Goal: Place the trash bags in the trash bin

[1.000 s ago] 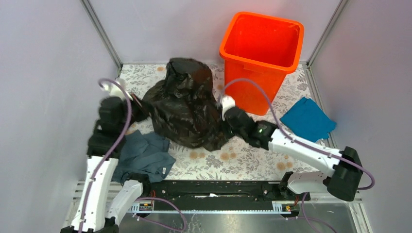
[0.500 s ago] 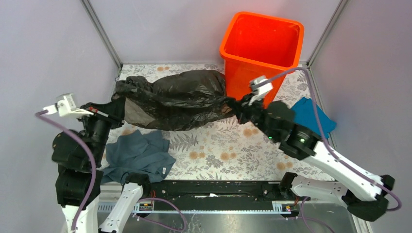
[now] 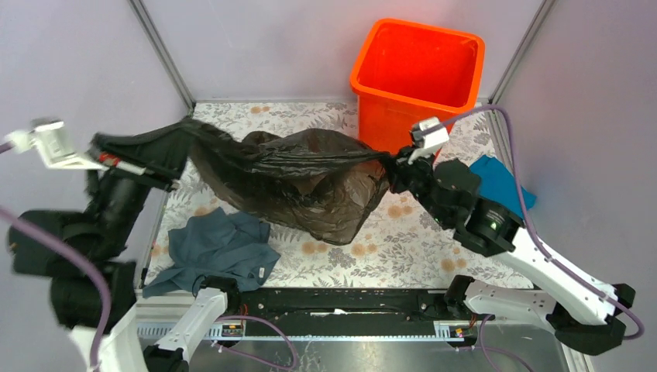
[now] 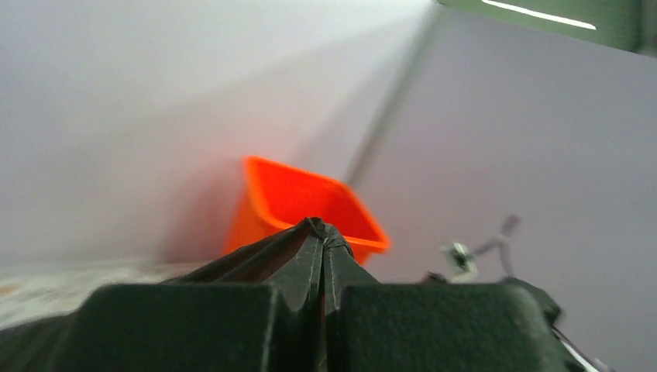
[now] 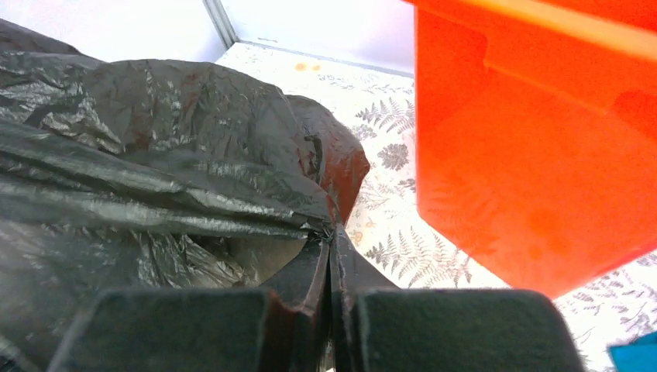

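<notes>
The black glossy trash bag hangs stretched in the air between my two grippers, sagging in the middle over the floral table. My left gripper is shut on its left end, raised high at the far left; in the left wrist view film runs off the closed tips. My right gripper is shut on its right end, just in front of the orange trash bin. The right wrist view shows the bag at the closed tips and the bin wall close on the right.
A grey-blue cloth lies on the table at the near left. A bright blue cloth lies right of the bin, partly behind my right arm. Grey walls and metal posts enclose the table at the back and sides.
Both arms have lifted the bag off the table and stretched it. The left gripper rose and moved left; the bag now hangs open and sagging instead of lying in a heap.
</notes>
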